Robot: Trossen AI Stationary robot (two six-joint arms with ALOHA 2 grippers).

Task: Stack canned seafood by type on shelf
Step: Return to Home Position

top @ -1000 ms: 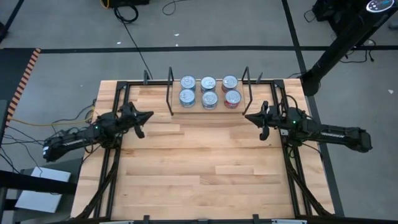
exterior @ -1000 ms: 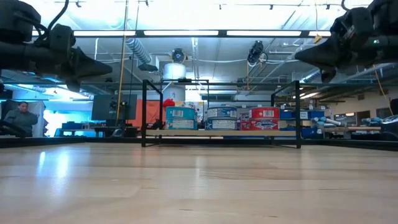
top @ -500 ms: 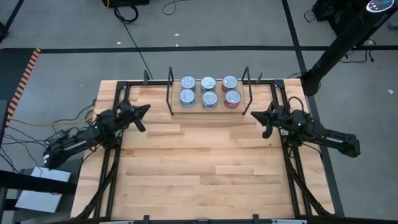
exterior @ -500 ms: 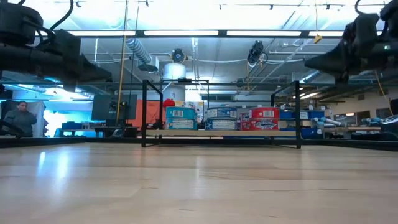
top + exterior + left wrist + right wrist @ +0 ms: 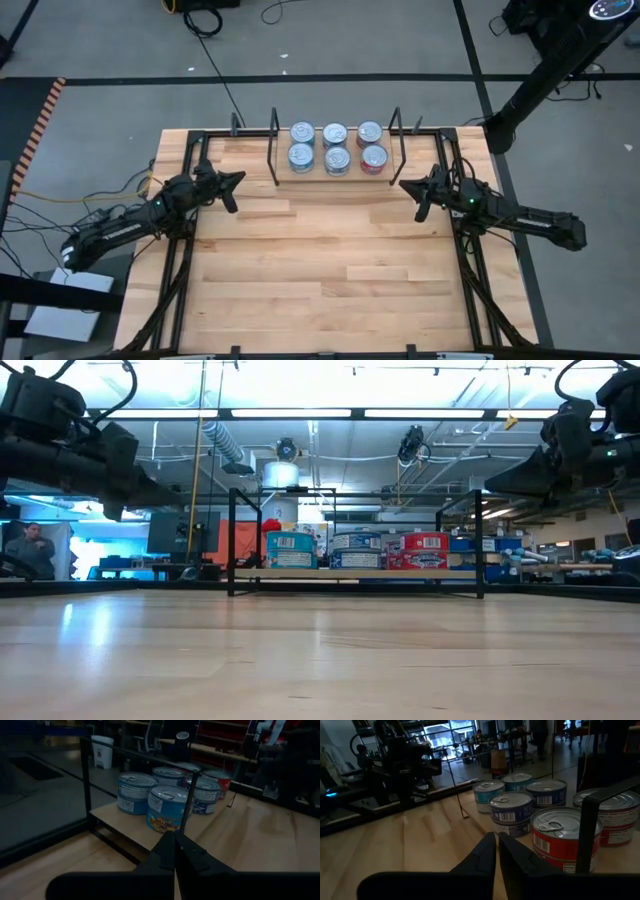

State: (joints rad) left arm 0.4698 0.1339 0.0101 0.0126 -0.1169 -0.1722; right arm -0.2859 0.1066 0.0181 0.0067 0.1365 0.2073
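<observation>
Where the cans (image 5: pixel 335 146) sit: all on the shelf (image 5: pixel 355 573) at the table's (image 5: pixel 320 260) far edge, between two black uprights (image 5: pixel 275 150).
High view: six silver lids, two rows of three, close together (label colours show only a little from above).
Low view: side labels instead of lids, with teal-blue at the left, blue and white in the middle and red at the right; the front row hides the back row.
Stacking: I cannot tell whether any lid tops a second can.
Left gripper (image 5: pixel 240 177): over the table's left side, well apart from the shelf, pointing toward it; fingers pressed together, empty.
Right gripper (image 5: pixel 405 184): mirrors it on the right side, likewise apart from the shelf; fingers closed to a thin slit, holding nothing.
Height: only the low view shows both grippers hanging well above the table, higher than the cans' tops.
Left wrist view: blue cans (image 5: pixel 150 795) nearest, one with yellow lettering and an upright (image 5: pixel 187 800) crossing in front of it.
Right wrist view: a red can (image 5: pixel 565 837) nearest, partly behind an upright, with blue ones beyond.
Room: a person (image 5: pixel 33 547) far off at the low view's left.
</observation>
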